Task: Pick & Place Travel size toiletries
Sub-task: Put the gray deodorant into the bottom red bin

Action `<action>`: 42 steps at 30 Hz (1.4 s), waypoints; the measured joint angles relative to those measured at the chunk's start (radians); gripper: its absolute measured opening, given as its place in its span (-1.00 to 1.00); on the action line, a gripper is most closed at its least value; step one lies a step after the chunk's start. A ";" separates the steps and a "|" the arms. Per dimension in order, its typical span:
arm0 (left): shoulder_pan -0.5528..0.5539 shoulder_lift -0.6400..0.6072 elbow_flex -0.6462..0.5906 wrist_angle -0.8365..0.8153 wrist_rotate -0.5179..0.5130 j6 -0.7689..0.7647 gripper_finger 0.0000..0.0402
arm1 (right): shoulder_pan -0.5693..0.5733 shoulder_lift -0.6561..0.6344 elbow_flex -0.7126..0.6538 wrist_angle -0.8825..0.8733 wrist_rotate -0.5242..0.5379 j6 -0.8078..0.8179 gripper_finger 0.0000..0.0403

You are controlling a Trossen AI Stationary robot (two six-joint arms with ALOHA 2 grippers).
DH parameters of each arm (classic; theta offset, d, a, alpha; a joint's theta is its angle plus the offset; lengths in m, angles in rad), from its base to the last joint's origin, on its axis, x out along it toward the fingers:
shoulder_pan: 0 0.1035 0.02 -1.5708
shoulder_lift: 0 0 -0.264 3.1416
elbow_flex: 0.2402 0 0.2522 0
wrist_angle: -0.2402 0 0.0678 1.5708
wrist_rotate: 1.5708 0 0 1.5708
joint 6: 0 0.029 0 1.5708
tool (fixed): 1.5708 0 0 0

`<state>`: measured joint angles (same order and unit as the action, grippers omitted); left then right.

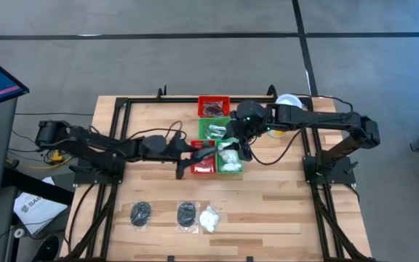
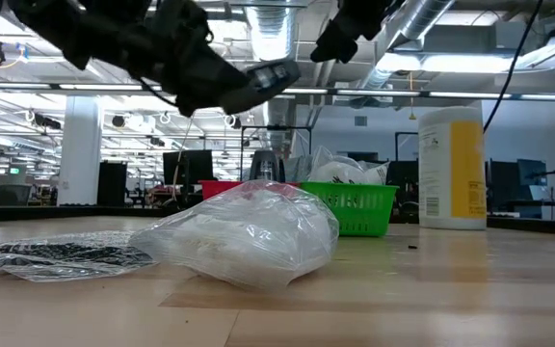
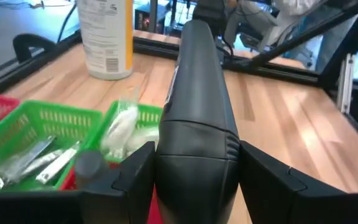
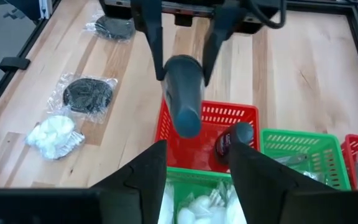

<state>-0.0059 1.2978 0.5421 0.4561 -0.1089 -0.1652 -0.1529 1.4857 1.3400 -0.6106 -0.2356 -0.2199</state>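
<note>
High view: we see our left end effector [image 1: 195, 161] clenched on a dark cylinder over the red tray [image 1: 204, 166], right end effector [image 1: 236, 144] released nearby, packets [image 1: 186, 215] waiting on the bench [image 1: 282, 211].

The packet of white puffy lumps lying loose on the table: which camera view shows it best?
The low view: the packet of white puffy lumps fills the foreground. The high view and right wrist view show it small; the left wrist view misses it.
</note>
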 joint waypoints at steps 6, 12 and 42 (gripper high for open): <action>-0.028 -0.018 -0.070 -0.011 -0.073 -0.059 -0.07 | -0.008 0.000 0.000 -0.001 0.000 0.002 -0.23; -0.034 -0.006 -0.093 -0.010 -0.131 -0.105 -0.07 | -0.008 0.000 -0.001 0.001 0.000 0.003 -0.25; -0.049 0.210 -0.093 0.153 -0.128 -0.165 0.03 | -0.008 0.000 -0.002 0.001 0.000 0.002 -0.31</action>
<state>-0.0551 1.5082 0.4492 0.6093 -0.2367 -0.3302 -0.1604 1.4853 1.3376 -0.6091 -0.2356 -0.2183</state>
